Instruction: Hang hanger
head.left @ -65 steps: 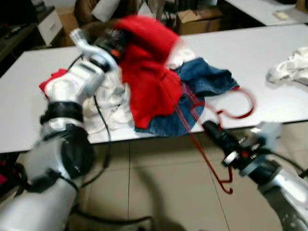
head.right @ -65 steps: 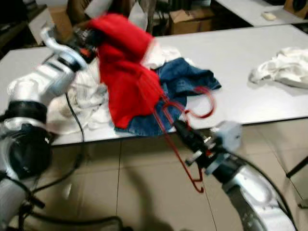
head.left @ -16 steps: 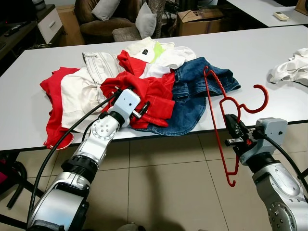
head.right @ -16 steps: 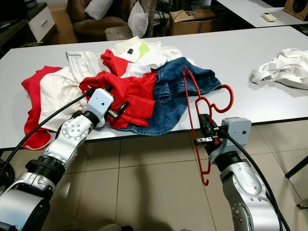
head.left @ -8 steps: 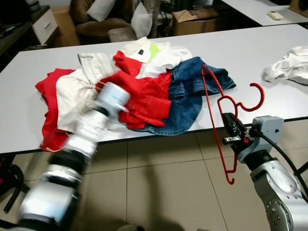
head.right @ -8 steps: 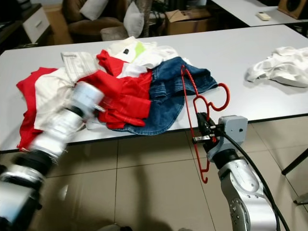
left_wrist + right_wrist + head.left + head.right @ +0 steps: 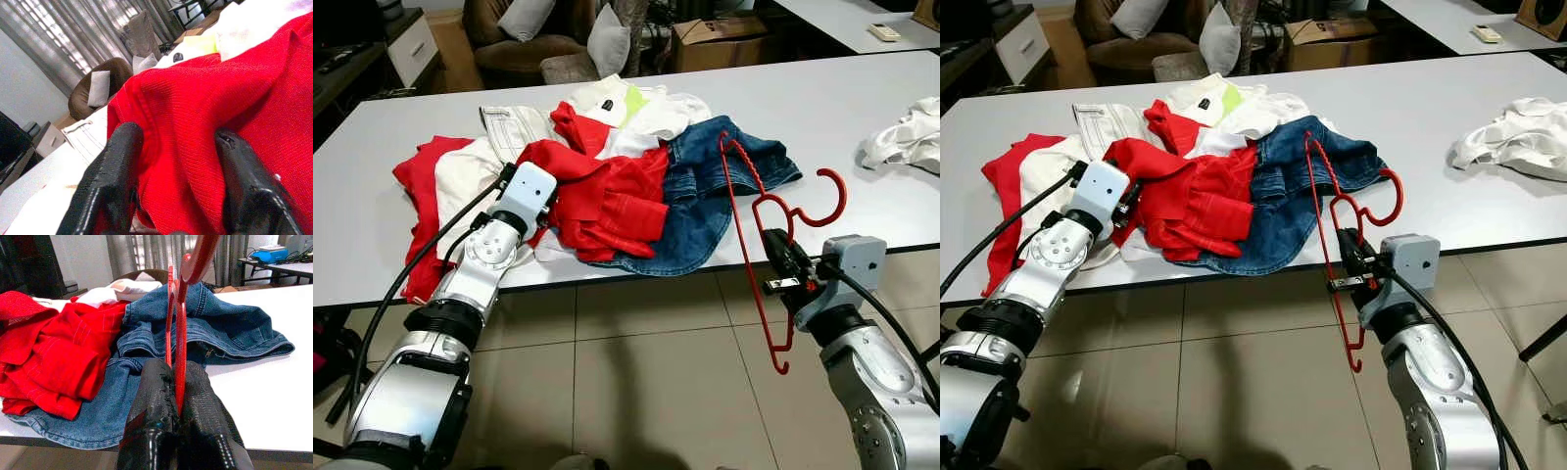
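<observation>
The right gripper (image 7: 781, 262) is clamped on the red hanger (image 7: 766, 217), its two black fingers (image 7: 155, 396) pressed together around one thin red bar of it. It sits just off the front edge of the white table (image 7: 803, 108), above the tabletop's level, with the silver right arm running back from it toward the robot. The hanger stands roughly upright in that grip: its hook curls above the table edge, one long arm slants up over the table to end above the blue jeans (image 7: 710, 191), and its lower end hangs down in front of the table over the tiled floor (image 7: 636, 392).

The left gripper (image 7: 173, 171) is on the table, at the front of the clothes pile and well apart from the hanger. Its fingers (image 7: 115, 181) stand apart with a fold of the red garment (image 7: 602, 196) bunched between them; the cloth touches both fingers, though how firmly they pinch it cannot be told.

The red garment lies in the middle of the pile, just beside the jeans. White clothes (image 7: 475, 181) lie on the far side of it from the jeans, and another red piece (image 7: 416, 171) beyond them. A separate heap of white cloth (image 7: 906, 142) rests on the table past the hanger, away from the pile.
</observation>
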Motion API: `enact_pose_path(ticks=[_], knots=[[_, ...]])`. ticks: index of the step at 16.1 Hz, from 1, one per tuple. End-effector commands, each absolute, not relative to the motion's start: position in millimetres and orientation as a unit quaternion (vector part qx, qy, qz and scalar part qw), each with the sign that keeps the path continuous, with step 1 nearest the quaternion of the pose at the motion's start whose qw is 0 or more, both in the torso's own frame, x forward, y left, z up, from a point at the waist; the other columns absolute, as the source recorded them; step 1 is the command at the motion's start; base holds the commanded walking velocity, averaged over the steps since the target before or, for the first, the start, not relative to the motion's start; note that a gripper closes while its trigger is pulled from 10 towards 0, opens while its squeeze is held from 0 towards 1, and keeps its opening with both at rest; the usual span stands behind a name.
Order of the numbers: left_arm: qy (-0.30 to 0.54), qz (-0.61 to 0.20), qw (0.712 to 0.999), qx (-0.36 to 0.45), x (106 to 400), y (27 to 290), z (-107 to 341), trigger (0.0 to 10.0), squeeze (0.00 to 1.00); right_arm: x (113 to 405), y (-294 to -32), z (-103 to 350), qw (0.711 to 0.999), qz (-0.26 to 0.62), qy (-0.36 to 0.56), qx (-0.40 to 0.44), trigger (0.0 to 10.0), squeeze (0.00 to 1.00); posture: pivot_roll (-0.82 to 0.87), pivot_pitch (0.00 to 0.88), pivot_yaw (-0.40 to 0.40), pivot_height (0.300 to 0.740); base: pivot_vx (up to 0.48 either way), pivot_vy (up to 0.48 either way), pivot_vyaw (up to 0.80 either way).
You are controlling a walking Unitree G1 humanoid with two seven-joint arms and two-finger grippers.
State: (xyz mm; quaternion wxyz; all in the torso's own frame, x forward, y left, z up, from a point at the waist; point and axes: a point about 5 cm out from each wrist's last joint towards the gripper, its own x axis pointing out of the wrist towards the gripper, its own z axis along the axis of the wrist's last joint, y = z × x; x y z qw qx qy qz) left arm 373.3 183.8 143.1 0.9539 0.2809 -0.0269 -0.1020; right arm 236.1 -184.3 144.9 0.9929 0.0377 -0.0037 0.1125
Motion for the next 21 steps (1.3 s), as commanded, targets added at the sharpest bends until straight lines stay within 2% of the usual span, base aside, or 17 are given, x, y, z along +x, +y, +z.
enact_pose_path(ticks=[1, 5, 9, 13, 15, 16, 18, 21], knots=[[-0.035, -0.105, 0.950, 0.290, 375.5, 187.9, 151.3, 0.0, 0.00, 238.2, -183.3, 146.7, 0.992, 0.116, -0.011, 0.039, 10.0, 0.00, -0.19, 0.000, 0.102, 0.740, 0.000, 0.000, 0.00], [-0.020, -0.118, 0.950, 0.287, 377.2, 193.2, 153.8, 0.0, 0.00, 238.1, -179.0, 147.5, 0.989, 0.142, -0.014, 0.035, 10.0, 0.00, -0.18, 0.000, 0.102, 0.740, 0.000, 0.000, 0.00], [0.008, -0.145, 0.955, 0.258, 381.5, 194.0, 158.4, 0.0, 0.00, 230.8, -170.6, 152.3, 0.976, 0.218, -0.016, 0.024, 10.0, 0.00, -0.19, 0.000, 0.112, 0.740, 0.000, 0.000, 0.00], [0.030, -0.183, 0.969, 0.166, 388.7, 193.2, 177.5, 0.0, 0.00, 214.2, -159.6, 158.2, 0.943, 0.332, -0.008, 0.040, 10.0, 0.00, -0.19, 0.000, 0.113, 0.740, 0.000, 0.000, 0.00], [0.014, -0.198, 0.977, 0.081, 393.5, 190.7, 199.4, 0.0, 0.00, 208.4, -155.1, 158.1, 0.929, 0.368, 0.003, 0.046, 10.0, 0.00, -0.18, 0.000, 0.111, 0.740, 0.000, 0.000, 0.00], [0.010, -0.201, 0.977, 0.065, 394.2, 190.4, 203.9, 0.0, 0.00, 207.8, -154.6, 157.8, 0.927, 0.372, 0.005, 0.046, 10.0, 0.00, -0.18, 0.000, 0.111, 0.740, 0.000, 0.000, 0.00], [-0.008, -0.257, 0.966, -0.016, 393.7, 184.7, 231.3, 0.0, 0.00, 207.3, -153.3, 157.9, 0.923, 0.381, 0.006, 0.050, 10.0, 0.00, -0.18, 0.000, 0.109, 0.740, 0.000, 0.000, 0.00], [-0.011, -0.324, 0.943, -0.071, 386.1, 178.1, 254.2, 0.0, 0.00, 211.0, -150.1, 159.5, 0.919, 0.391, 0.007, 0.054, 10.0, 0.00, -0.18, 0.000, 0.105, 0.740, 0.000, 0.000, 0.00]])
